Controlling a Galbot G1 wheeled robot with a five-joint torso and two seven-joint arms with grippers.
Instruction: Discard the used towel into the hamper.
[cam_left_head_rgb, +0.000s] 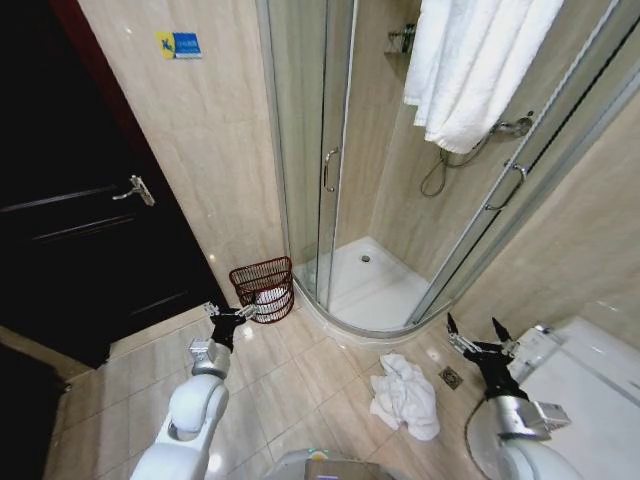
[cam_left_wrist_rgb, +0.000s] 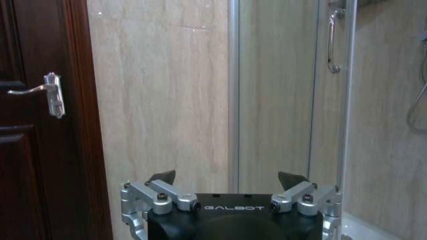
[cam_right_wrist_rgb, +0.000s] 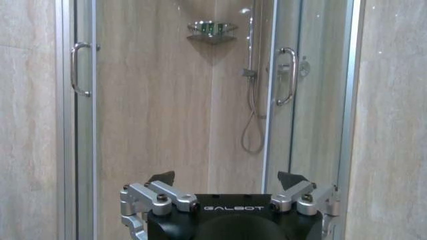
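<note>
A crumpled white towel (cam_left_head_rgb: 405, 395) lies on the tiled floor in front of the shower, between my two arms. The hamper (cam_left_head_rgb: 264, 287), a small dark reddish-brown wire basket, stands against the wall beside the shower's left edge. My left gripper (cam_left_head_rgb: 232, 312) hangs open just in front of the hamper; in the left wrist view the left gripper (cam_left_wrist_rgb: 227, 180) points at the wall with nothing between its fingers. My right gripper (cam_left_head_rgb: 478, 335) is open to the right of the towel; in the right wrist view the right gripper (cam_right_wrist_rgb: 227, 179) faces the shower, holding nothing.
A glass corner shower (cam_left_head_rgb: 365, 270) with a white tray fills the middle. A large white towel (cam_left_head_rgb: 475, 65) hangs over its door rail. A dark door (cam_left_head_rgb: 90, 220) with a lever handle (cam_left_wrist_rgb: 47, 92) stands at the left. A white fixture (cam_left_head_rgb: 590, 385) sits at the lower right.
</note>
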